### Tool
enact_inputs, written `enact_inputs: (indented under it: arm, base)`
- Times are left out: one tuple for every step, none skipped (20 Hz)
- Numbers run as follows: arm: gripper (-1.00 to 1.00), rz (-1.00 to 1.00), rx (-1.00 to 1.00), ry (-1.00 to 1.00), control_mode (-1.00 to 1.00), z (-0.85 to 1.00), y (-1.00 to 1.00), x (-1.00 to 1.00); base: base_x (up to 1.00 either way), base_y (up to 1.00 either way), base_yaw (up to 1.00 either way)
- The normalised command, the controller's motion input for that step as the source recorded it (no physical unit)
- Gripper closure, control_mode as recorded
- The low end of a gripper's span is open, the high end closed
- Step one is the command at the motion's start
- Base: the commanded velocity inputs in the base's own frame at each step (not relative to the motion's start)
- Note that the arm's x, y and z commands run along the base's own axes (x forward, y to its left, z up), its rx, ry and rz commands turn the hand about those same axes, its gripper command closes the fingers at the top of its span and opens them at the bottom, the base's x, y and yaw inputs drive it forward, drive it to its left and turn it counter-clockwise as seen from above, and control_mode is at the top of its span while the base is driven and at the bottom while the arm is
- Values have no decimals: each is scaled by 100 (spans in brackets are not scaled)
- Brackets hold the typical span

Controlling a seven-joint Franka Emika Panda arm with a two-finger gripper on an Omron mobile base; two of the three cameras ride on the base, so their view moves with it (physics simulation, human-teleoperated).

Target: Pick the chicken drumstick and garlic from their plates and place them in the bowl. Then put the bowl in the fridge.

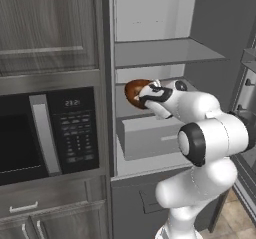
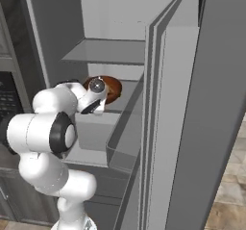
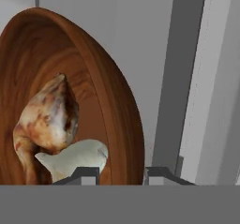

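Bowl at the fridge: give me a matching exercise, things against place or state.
Things:
1. bowl
2. chicken drumstick
3. garlic
4. microwave

Place or state:
A. whitish, low in the bowl beside the drumstick
B. built in, left of the fridge
C. gripped at its rim by the gripper, inside the fridge
D. golden-brown, inside the bowl

Pairs: 1-C, 2-D, 3-A, 4-B
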Motion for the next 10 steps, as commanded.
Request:
enact_inputs:
  arm:
    - [100,6,0,0,-100,-3,0,44]
    - [100,7,0,0,-100,-6,0,44]
    - [100,7,0,0,-100,-7,0,46]
    - [100,6,0,0,-100,-9,0,45]
    - [100,6,0,0,-100,-10,0,44]
    - [100,4,0,0,-100,-12,0,45]
    - [100,2,0,0,-100,-11,1,51]
    - [100,1,0,0,-100,-8,0,51]
    - [100,1,0,0,-100,-9,0,50]
    - [100,0,0,0,-100,-8,1,52]
  base:
    - [0,0,0]
    - [0,0,0]
    - [0,0,0]
    - [0,0,0]
    - [0,0,0]
    - [0,0,0]
    - [0,0,0]
    - [0,0,0]
    - [0,0,0]
    - [0,0,0]
